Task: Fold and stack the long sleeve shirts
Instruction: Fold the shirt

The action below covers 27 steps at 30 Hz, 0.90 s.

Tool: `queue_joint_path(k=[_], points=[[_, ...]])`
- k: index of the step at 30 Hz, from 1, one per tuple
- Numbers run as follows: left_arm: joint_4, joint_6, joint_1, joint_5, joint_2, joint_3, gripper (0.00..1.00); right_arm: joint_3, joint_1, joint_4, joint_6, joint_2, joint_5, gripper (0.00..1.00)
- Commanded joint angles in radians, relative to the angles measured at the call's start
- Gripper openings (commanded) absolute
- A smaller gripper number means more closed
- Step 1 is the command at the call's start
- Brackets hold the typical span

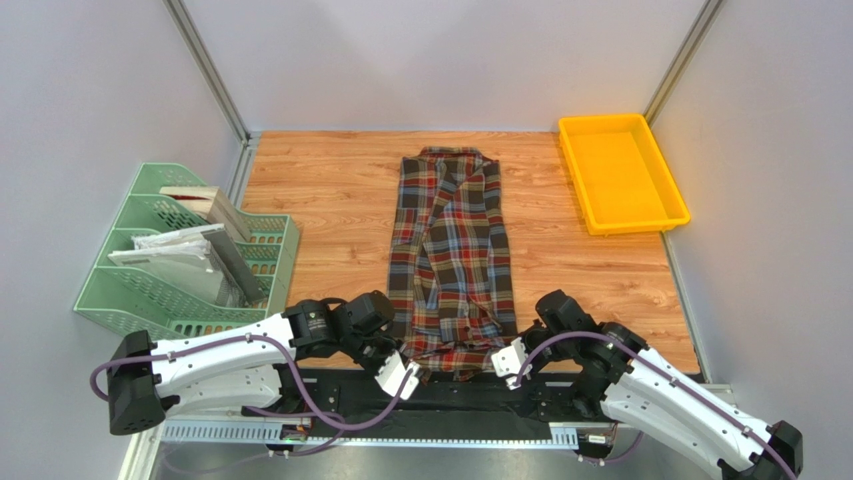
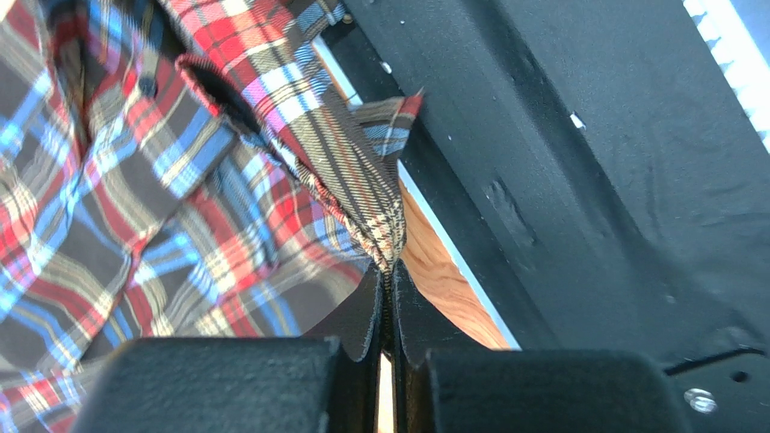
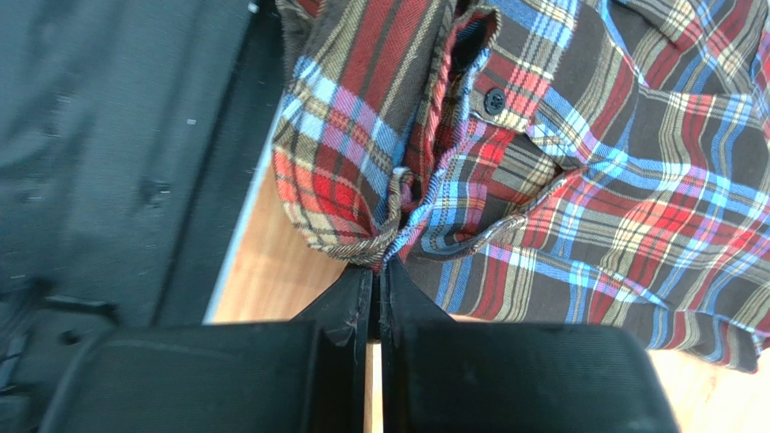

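Note:
The plaid flannel shirt (image 1: 451, 250) lies lengthwise down the middle of the wooden table, folded into a narrow strip, collar at the far end. My left gripper (image 1: 407, 377) is shut on the near left corner of the shirt's hem; in the left wrist view (image 2: 389, 271) cloth (image 2: 181, 180) is pinched between the jaws. My right gripper (image 1: 508, 362) is shut on the near right corner; in the right wrist view (image 3: 380, 263) the hem (image 3: 343, 216) bunches into the closed jaws. Both corners are lifted slightly at the table's near edge.
A yellow tray (image 1: 621, 172) sits at the far right. A green mesh file rack (image 1: 180, 255) with papers stands at the left. The black base rail (image 1: 451, 395) runs along the near edge under the grippers.

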Motion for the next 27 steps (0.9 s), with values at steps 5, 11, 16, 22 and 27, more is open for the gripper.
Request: queue_joint_path(k=[5, 11, 16, 22, 27], points=[[-0.071, -0.118, -0.004, -0.001, -0.005, 0.036, 0.00, 0.063, 0.012, -0.089, 0.117, -0.011, 0.019, 0.00], [-0.051, -0.136, -0.004, -0.009, 0.016, 0.065, 0.00, 0.090, 0.012, -0.078, 0.136, 0.012, -0.007, 0.00], [-0.079, -0.121, 0.033, 0.003, 0.009, 0.110, 0.00, 0.126, 0.012, -0.074, 0.146, 0.006, 0.007, 0.00], [-0.113, -0.026, 0.271, 0.089, 0.120, 0.298, 0.00, 0.288, -0.109, 0.014, 0.128, 0.167, -0.001, 0.00], [-0.119, 0.065, 0.453, 0.158, 0.395, 0.560, 0.00, 0.561, -0.370, 0.093, 0.054, 0.516, -0.146, 0.00]])
